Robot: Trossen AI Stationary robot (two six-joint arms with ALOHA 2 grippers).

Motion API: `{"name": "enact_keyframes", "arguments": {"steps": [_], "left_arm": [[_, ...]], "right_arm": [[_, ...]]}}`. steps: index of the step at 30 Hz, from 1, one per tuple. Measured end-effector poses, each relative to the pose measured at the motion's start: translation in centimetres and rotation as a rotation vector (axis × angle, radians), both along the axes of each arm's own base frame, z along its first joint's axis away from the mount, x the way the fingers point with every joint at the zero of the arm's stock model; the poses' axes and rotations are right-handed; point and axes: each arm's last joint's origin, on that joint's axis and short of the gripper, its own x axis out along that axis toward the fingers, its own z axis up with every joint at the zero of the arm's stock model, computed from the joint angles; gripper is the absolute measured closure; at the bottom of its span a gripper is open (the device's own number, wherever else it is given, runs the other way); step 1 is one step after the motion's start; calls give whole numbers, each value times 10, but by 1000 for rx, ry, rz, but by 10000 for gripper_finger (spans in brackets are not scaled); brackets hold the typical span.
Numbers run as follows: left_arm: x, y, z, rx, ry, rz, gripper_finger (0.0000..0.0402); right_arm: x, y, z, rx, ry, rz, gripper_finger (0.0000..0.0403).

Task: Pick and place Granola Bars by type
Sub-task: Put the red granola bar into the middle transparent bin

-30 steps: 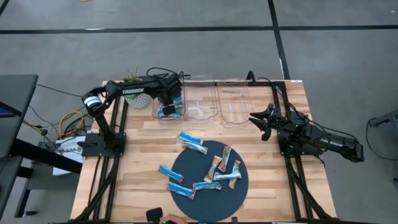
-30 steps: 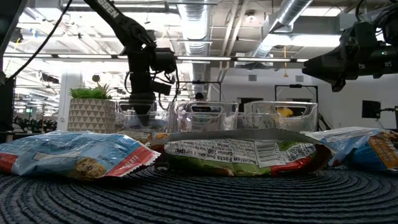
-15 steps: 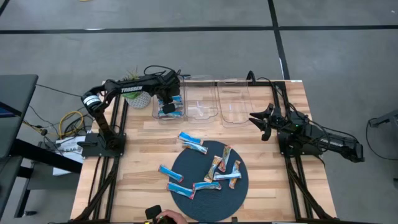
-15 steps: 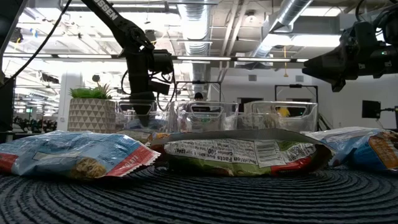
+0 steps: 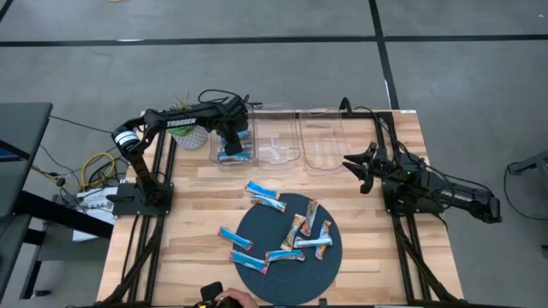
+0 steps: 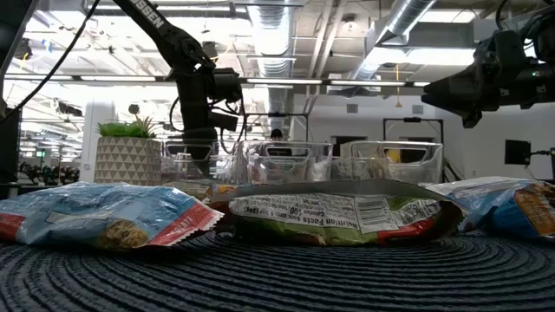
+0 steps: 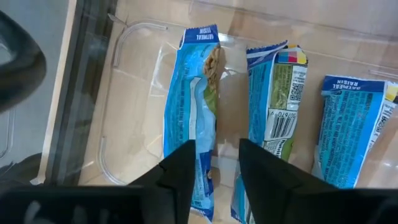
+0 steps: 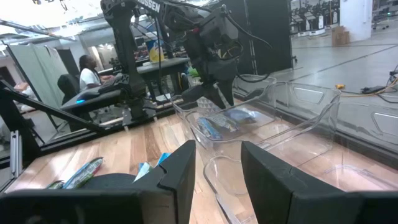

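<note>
My left gripper [image 5: 229, 145] [image 7: 214, 171] hangs open over the clear left bin [image 5: 212, 156] at the table's far edge and holds nothing. Below its fingers, three blue-and-white granola bars [image 7: 189, 118] [image 7: 277, 106] [image 7: 357, 124] lie flat on the bin floor, side by side. More bars lie on the dark round mat [image 5: 287, 278], among them orange-ended ones [image 5: 311, 214] [image 5: 295, 229] and blue ones [image 5: 282, 255]. Three blue bars [image 5: 265, 190] [image 5: 267, 204] [image 5: 234, 238] rest partly or wholly on the wood. My right gripper [image 5: 360, 167] [image 8: 217, 168] waits open near the right bin, above the table.
The middle bin [image 5: 277, 141] and right bin [image 5: 324, 141] stand beside the left one along the far edge. A potted plant [image 5: 184, 109] sits by the left arm's elbow. A person's hand [image 5: 229, 299] shows at the near edge. Bare wood lies left and right of the mat.
My left arm has stayed almost still, the gripper staying over the left bin. The bars and my right arm have kept still.
</note>
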Motion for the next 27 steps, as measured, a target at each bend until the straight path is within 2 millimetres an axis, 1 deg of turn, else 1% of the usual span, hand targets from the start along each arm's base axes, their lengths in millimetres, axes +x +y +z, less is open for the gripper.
{"name": "enact_keyframes", "arguments": {"steps": [4, 12, 15, 18, 22, 27], "left_arm": [[0, 0, 0, 1, 1, -1, 279], [4, -5, 0, 0, 6, -22, 289], [3, -7, 5, 8, -8, -26, 290], [1, -9, 18, 39, -48, -26, 290], [-4, -13, 42, 96, -127, -19, 291], [-12, -25, 70, 143, -214, -10, 291]], "right_arm": [[0, 0, 0, 0, 0, 0, 280], [0, 0, 0, 0, 0, 0, 280], [0, 0, 0, 0, 0, 0, 280], [0, 0, 0, 0, 0, 0, 280], [0, 0, 0, 0, 0, 0, 280], [0, 0, 0, 0, 0, 0, 280]]}}
